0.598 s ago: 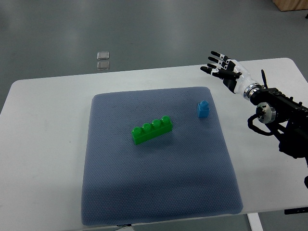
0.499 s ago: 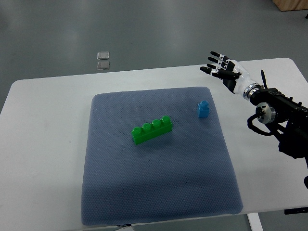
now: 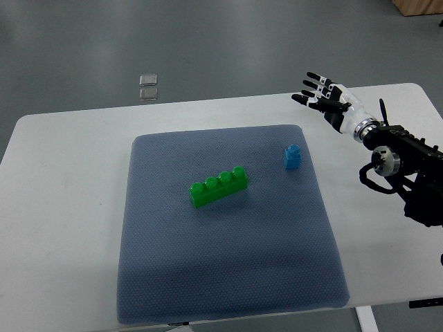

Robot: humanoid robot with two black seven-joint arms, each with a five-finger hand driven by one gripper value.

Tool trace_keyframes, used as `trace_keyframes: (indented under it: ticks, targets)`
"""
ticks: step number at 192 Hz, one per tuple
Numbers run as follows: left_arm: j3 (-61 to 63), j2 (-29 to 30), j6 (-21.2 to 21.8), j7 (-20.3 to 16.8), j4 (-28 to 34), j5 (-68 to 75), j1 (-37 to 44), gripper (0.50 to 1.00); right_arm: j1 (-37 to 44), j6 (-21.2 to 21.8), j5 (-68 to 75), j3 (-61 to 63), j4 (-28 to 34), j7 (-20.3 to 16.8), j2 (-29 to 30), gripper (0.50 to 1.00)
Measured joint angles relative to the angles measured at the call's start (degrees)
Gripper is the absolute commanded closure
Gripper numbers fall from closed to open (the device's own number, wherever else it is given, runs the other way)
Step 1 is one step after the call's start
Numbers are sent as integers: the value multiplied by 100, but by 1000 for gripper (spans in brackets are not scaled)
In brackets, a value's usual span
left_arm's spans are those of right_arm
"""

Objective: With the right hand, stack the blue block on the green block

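Starting at your near edge, note the blue-grey mat (image 3: 228,277) covering the middle of the white table (image 3: 62,207). On it, the green block (image 3: 219,186) lies at a slant near the centre. The blue block (image 3: 292,157) stands upright to its right, well apart from it. Farther back, the right hand (image 3: 327,102) hovers above the table's far right corner, fingers spread and holding nothing.
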Motion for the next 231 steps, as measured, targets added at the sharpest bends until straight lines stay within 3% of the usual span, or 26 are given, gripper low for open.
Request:
trace_keyframes:
  ticks: [145, 231]
  targets:
    - [0, 0, 0, 0, 12, 4, 0, 500, 5, 61, 8, 14, 59, 0, -14, 587]
    - [1, 0, 0, 0, 12, 3, 0, 500, 92, 70, -1335, -210, 780, 0, -854, 589]
